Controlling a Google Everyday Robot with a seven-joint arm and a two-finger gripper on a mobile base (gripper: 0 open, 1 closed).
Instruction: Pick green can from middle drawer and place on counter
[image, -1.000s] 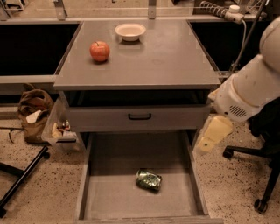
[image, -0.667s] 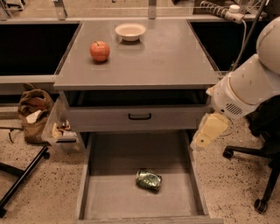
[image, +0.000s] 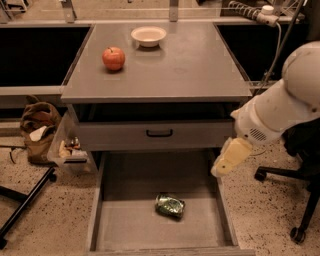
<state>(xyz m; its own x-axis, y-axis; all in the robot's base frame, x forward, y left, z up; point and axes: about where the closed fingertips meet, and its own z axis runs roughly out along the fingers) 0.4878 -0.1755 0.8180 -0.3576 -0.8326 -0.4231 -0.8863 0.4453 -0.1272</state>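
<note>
The green can (image: 170, 205) lies on its side on the flat grey floor of the pulled-out middle drawer (image: 125, 225), near the middle. The counter (image: 170, 65) is the grey top slab of the cabinet above it. My gripper (image: 230, 156), a pale yellowish piece at the end of the white arm (image: 280, 107), hangs over the drawer's right wall, up and to the right of the can and apart from it. It holds nothing that I can see.
A red apple (image: 113, 58) and a white bowl (image: 148, 35) stand on the counter. A grey drawer front with a black handle (image: 160, 133) sits above the open drawer. A brown bag (image: 37, 131) and a bin (image: 70, 150) are at the left, and a black chair base (image: 300, 200) at the right.
The arm and gripper have shifted a little to the left, toward the open drawer. The can, apple and bowl have not moved.
</note>
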